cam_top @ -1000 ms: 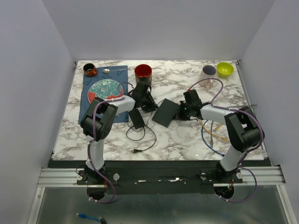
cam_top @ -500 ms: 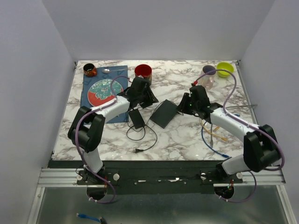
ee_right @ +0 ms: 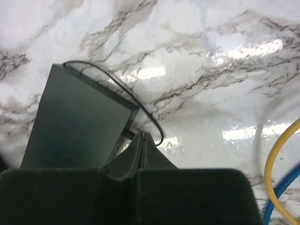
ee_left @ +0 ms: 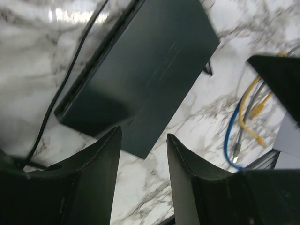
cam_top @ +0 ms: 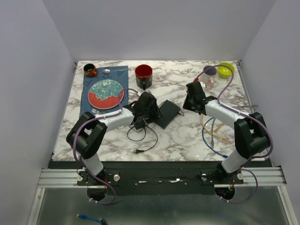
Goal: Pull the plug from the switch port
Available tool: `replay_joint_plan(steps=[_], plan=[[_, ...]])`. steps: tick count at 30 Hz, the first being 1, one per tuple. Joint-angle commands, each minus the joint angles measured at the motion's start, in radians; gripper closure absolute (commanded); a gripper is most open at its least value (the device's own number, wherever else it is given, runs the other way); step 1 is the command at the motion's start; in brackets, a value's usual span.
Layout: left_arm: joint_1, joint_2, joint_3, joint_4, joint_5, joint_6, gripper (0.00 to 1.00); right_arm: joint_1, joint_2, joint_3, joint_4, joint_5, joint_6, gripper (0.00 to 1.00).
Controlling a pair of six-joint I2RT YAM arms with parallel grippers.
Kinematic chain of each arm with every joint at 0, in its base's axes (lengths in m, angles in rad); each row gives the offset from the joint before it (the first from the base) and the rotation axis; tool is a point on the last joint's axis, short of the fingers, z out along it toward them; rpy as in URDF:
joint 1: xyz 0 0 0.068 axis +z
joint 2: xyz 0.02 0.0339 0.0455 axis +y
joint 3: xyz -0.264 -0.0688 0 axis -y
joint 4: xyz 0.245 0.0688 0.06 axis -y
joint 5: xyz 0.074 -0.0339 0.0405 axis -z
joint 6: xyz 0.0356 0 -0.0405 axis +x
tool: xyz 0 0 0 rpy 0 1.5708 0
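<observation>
Both grippers crowd the switch; the plug looks not yet pulled.

Nearest the arm bases, on the near side of the switch (cam_top: pixel 167 112), a loose black lead (cam_top: pixel 137 151) ends on the marble. At the switch's left edge the left gripper (ee_left: pixel 143 136) hangs with its fingers spread and nothing between them, probably placed to brace the box against the pull. At the switch's right corner the right gripper (ee_right: pixel 142 137) has its fingers pressed together, tips hovering above a small stub that I take for the plug (ee_right: pixel 124 134), beside a thin black cable (ee_right: pixel 140 101); whether anything is pinched cannot be told. Blue and yellow cables (cam_top: pixel 213 136) lie right of the switch, and a red mug (cam_top: pixel 143 72) stands beyond it. A faint mark on the switch's lid is unreadable.
</observation>
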Motion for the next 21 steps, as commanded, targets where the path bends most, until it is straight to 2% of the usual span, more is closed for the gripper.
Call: replay_joint_plan(steps=[1,9,21], plan=[[-0.026,-0.08,-0.098,0.031,-0.017,-0.021,0.48,-0.016,0.072,0.082,-0.046,0.093,0.006,0.99],[-0.058,-0.082,-0.17,0.074,-0.005,-0.032,0.48,-0.018,0.183,0.041,-0.003,-0.031,0.038,0.99],[0.004,-0.025,-0.16,0.087,0.044,-0.035,0.48,0.059,0.128,-0.082,0.08,-0.117,0.064,0.99]])
